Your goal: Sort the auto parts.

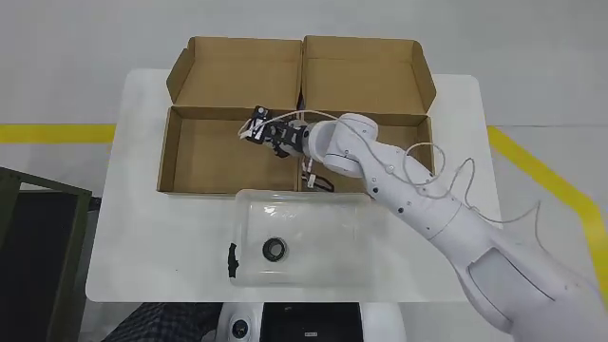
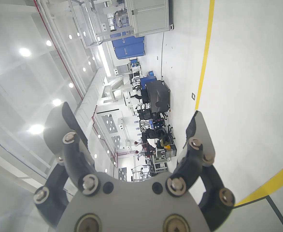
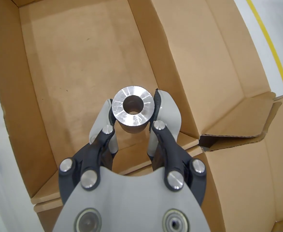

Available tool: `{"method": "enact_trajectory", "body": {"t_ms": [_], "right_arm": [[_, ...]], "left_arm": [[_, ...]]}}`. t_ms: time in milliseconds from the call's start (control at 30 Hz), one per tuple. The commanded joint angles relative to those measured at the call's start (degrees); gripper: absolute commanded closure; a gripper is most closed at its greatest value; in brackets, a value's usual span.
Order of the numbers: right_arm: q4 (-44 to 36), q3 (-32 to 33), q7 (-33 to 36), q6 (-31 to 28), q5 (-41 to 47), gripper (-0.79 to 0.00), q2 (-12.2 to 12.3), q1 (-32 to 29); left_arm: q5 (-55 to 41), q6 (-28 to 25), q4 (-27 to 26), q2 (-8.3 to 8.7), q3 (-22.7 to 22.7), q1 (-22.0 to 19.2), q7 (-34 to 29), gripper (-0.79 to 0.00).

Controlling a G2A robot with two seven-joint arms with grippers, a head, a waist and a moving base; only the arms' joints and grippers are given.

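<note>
Left gripper (image 2: pixel 131 113): jaws spread wide, empty, aimed out at the room. Left cardboard box (image 1: pixel 204 157): right gripper (image 3: pixel 133 112) sits over its floor, jaws clamped on both sides of a metal sleeve (image 3: pixel 118 112), bore end facing the wrist camera. Clear bin (image 1: pixel 351 204) in front of the boxes holds a black ring (image 1: pixel 276 247).
</note>
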Motion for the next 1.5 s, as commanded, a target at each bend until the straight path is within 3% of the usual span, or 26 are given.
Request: {"method": "enact_trajectory", "body": {"t_ms": [0,200,867,1167,1467], "right_arm": [[1.1,-0.2,0.2,-0.2,0.3,-0.049,-0.5,0.3],[3.2,-0.8,1.4,-0.4,0.1,-0.154,-1.8,1.3],[5.1,-0.1,7.1,-1.6,0.5,-0.345,-4.2,1.3],[-3.6,3.4,7.7,-1.6,-2.2,-0.363,-3.1,-0.7],[-19.3,10.0,9.2,-6.0,-4.4,-0.357,0.2,-9.0]], "left_arm": [[0.0,0.0,0.0,0.00,0.0,0.0,0.0,-0.785],[0.0,0.0,0.0,0.00,0.0,0.0,0.0,-0.785],[0.0,0.0,0.0,0.00,0.0,0.0,0.0,-0.785],[0.0,0.0,0.0,0.00,0.0,0.0,0.0,-0.785],[0.0,0.0,0.0,0.00,0.0,0.0,0.0,-0.785]]}}
